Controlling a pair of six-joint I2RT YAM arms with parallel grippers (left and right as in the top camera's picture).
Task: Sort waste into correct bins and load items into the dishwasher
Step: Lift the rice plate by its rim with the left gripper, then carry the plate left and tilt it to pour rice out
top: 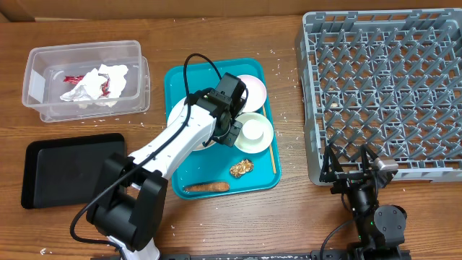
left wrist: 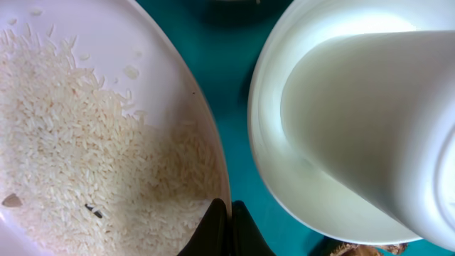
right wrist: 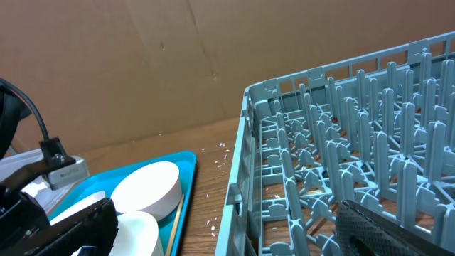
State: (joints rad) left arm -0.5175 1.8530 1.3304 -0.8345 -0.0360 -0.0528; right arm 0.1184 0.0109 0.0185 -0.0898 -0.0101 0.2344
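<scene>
My left gripper [left wrist: 228, 222] [top: 225, 136] is shut on the right rim of the large white plate [left wrist: 106, 85] [top: 175, 110], which is covered with loose rice [left wrist: 78, 149]. Beside it a white bowl [left wrist: 284, 192] [top: 265, 137] holds the small cup [left wrist: 384, 121] [top: 253, 128]. A second bowl [top: 253, 87] [right wrist: 146, 188] sits behind. A brown food lump [top: 241, 168], a sausage stick [top: 206, 187] and a wooden stick [top: 273, 155] lie on the teal tray [top: 216, 170]. My right gripper [top: 351, 167] [right wrist: 234, 238] hangs open at the near left corner of the grey dish rack [top: 382, 87] [right wrist: 341, 156].
The clear tub [top: 43, 58] at the back left holds the crumpled napkin [top: 94, 85] and the red wrapper [top: 72, 78]. The black tray [top: 68, 170] lies at the front left. Stray rice grains [top: 289, 108] dot the table between the teal tray and the rack.
</scene>
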